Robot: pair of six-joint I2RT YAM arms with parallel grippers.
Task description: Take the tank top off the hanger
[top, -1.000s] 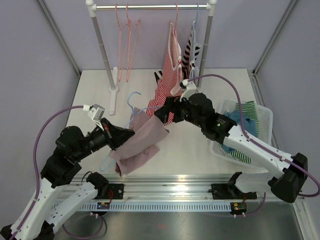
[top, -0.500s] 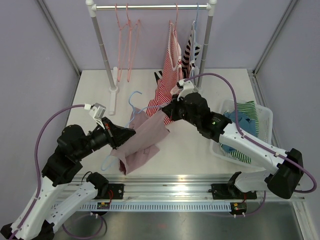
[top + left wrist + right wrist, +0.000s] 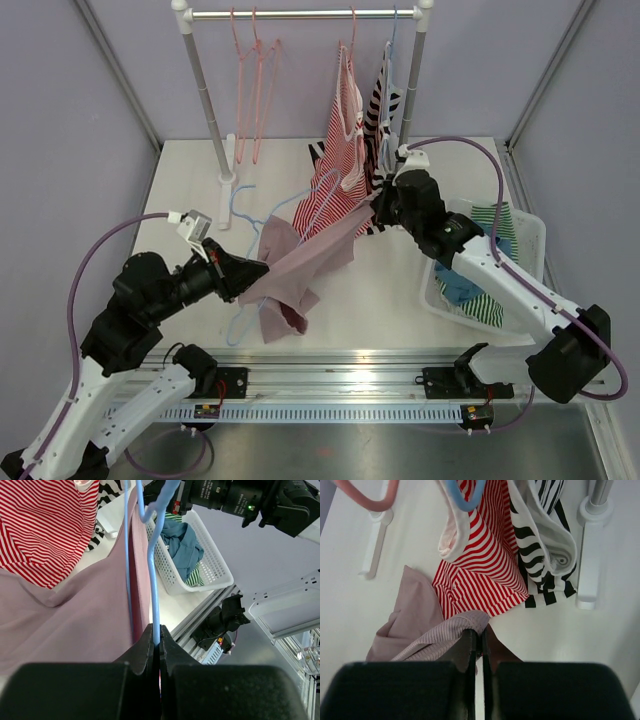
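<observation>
The mauve tank top (image 3: pixel 305 262) hangs stretched between my two grippers above the table. Its pale blue hanger (image 3: pixel 240 192) sticks out of it at the left. My left gripper (image 3: pixel 262 270) is shut on the hanger's wire. In the left wrist view that gripper (image 3: pixel 159 636) pinches the blue hanger (image 3: pixel 154 580), with the tank top (image 3: pixel 75 625) draped to its left. My right gripper (image 3: pixel 373 205) is shut on the tank top's far edge. The right wrist view shows this gripper (image 3: pixel 481 636) clamping a ribbed fold of the tank top (image 3: pixel 415 617).
A clothes rack (image 3: pixel 205 100) stands at the back with pink hangers (image 3: pixel 255 90), a red striped top (image 3: pixel 345 115) and a black-and-white striped garment (image 3: pixel 388 90). A white basket (image 3: pixel 530 225) holding clothes sits at the right.
My right gripper has shut on the tank top's edge and pulled it back and to the right, toward the rack. The cloth is now stretched taut. The left gripper stayed put on the hanger.
</observation>
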